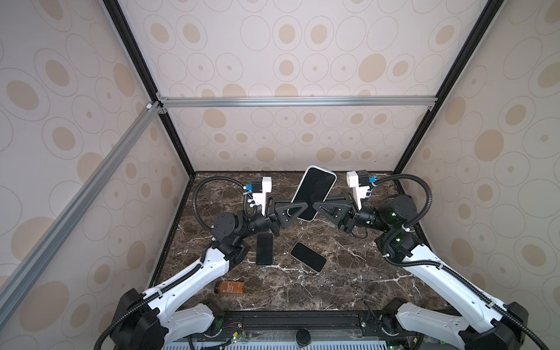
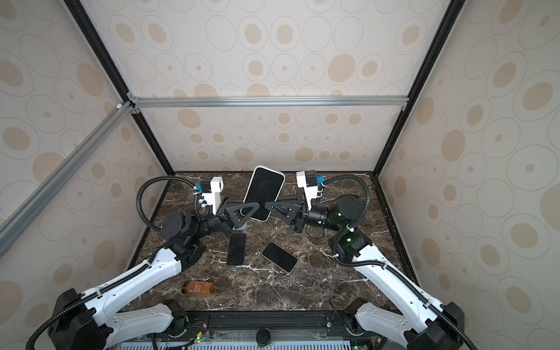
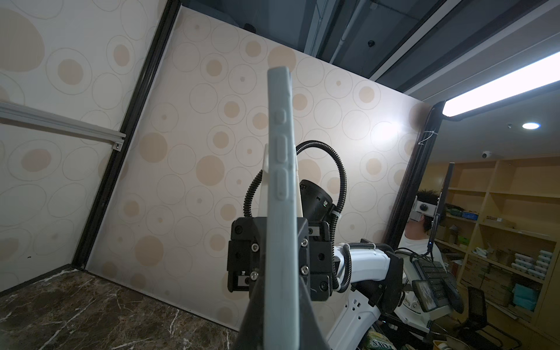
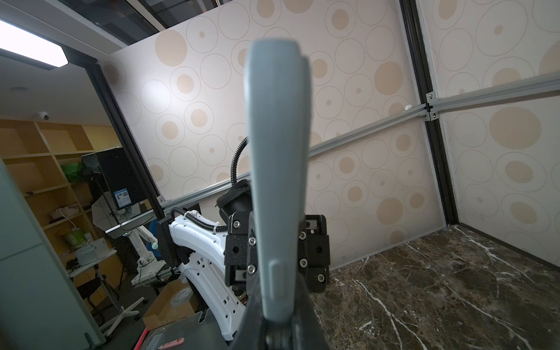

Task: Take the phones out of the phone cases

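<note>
A phone (image 1: 313, 189) (image 2: 263, 189) with a dark screen sits inside a pale blue-grey phone case (image 3: 280, 181) (image 4: 277, 151) and is held tilted up above the marble table in both top views. My left gripper (image 1: 303, 209) (image 2: 247, 209) (image 3: 280, 318) is shut on the case's lower left edge. My right gripper (image 1: 316, 206) (image 2: 268, 207) (image 4: 280, 321) is shut on the opposite edge, facing the left one. Each wrist view shows the case edge-on, with its side buttons, between dark fingers.
Two more dark-screened phones (image 1: 264, 249) (image 1: 308, 257) lie flat on the marble table (image 1: 348, 281) below the grippers. An amber bottle (image 1: 229, 287) lies on its side near the front left. Patterned walls with black posts enclose the table on three sides.
</note>
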